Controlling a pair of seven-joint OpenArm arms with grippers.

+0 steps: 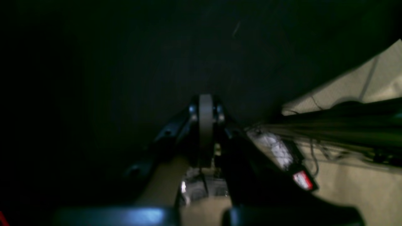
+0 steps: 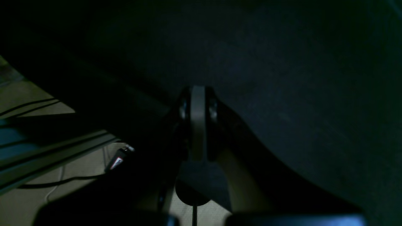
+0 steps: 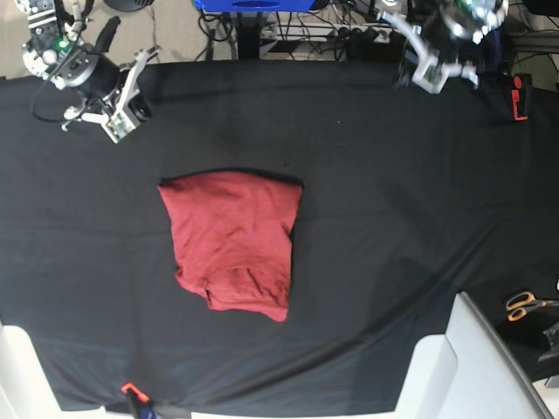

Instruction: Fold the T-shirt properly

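The T-shirt (image 3: 231,240) lies folded into a compact maroon rectangle in the middle of the black cloth (image 3: 376,218), its lower edge a little rumpled. Neither gripper touches it. My left gripper (image 1: 205,102) is shut with nothing between its pads, hovering over the black cloth near the far right edge of the table (image 3: 425,72). My right gripper (image 2: 198,92) is also shut and empty, held over the far left part of the cloth (image 3: 129,112). Both wrist views are dark and show mostly black cloth ahead of the fingers.
Orange-handled scissors (image 3: 524,304) lie at the right edge. A white panel (image 3: 476,367) overlaps the near right corner. A red and black tool (image 3: 520,96) sits at the far right, and an orange clip (image 3: 131,389) at the near edge. Cables and floor (image 1: 361,188) lie past the table.
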